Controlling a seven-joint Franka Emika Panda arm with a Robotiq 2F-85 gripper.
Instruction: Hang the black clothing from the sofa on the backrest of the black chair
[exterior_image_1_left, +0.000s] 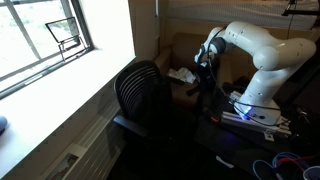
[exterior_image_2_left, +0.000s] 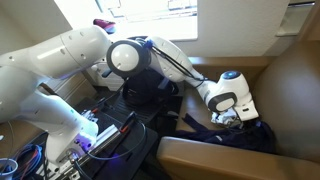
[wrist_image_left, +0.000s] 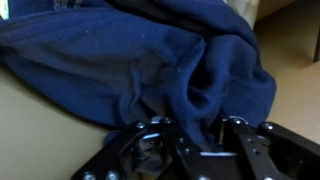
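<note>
The black clothing (wrist_image_left: 150, 60) looks dark navy and lies crumpled on the brown sofa seat (exterior_image_2_left: 295, 95); it also shows in an exterior view (exterior_image_2_left: 258, 136). My gripper (wrist_image_left: 205, 140) is down on it, with a fold of the fabric between the two fingers, which are still closing on it. In both exterior views the gripper (exterior_image_2_left: 229, 117) (exterior_image_1_left: 203, 76) is low over the sofa seat. The black chair (exterior_image_1_left: 140, 92) with a ribbed backrest stands in front of the sofa, apart from the gripper; it also appears behind my arm (exterior_image_2_left: 150, 92).
A white crumpled item (exterior_image_1_left: 181, 75) lies on the sofa beside the gripper. My base sits on a stand with cables (exterior_image_1_left: 255, 115). A window and a broad white sill (exterior_image_1_left: 60, 85) flank the chair. The sofa armrest (exterior_image_2_left: 200, 155) is in the foreground.
</note>
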